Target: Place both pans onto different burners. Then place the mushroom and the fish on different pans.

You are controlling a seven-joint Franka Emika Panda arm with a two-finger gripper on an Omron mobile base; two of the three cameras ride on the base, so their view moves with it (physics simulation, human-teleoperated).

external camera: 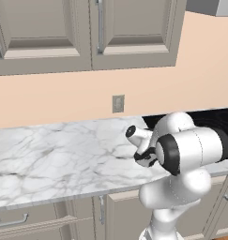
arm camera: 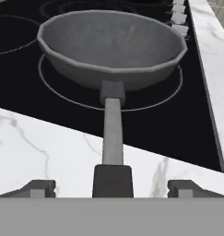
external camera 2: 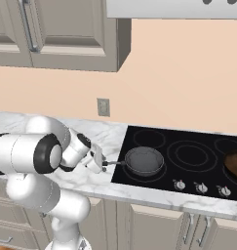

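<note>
My claw (arm camera: 112, 186) stands released, its two fingertips (arm camera: 37, 188) spread wide on either side of the dark pan's handle (arm camera: 112, 138) and touching nothing. The handle's black end sits right between them, so I judge the jaws are parted to let the pan go rather than to take it. In the right base view the claw (external camera 2: 96, 160) hangs just over the marble bench (external camera 2: 105, 139), beside the left edge of the cooktop (external camera 2: 188, 161).

Straight ahead of me lies the grey-black pan (arm camera: 111, 46), its bowl resting on the glass inside a burner ring (arm camera: 58, 90) at the cooktop's front left. The ring shows around the pan's base, which suggests it is roughly centred there. The handle points back at me and reaches out over the bench, probably because that is the side I gripped it from.

Far to the right on the cooktop, well apart from this pan, the brown-insided pan (external camera 2: 234, 163) is cut by the picture's edge, so I cannot tell if it sits squarely on a burner. A row of silver knobs (external camera 2: 200, 187) lines the cooktop's front. By my reckoning the pan half of the job is close to done, and the mushroom and fish remain to be fetched.
</note>
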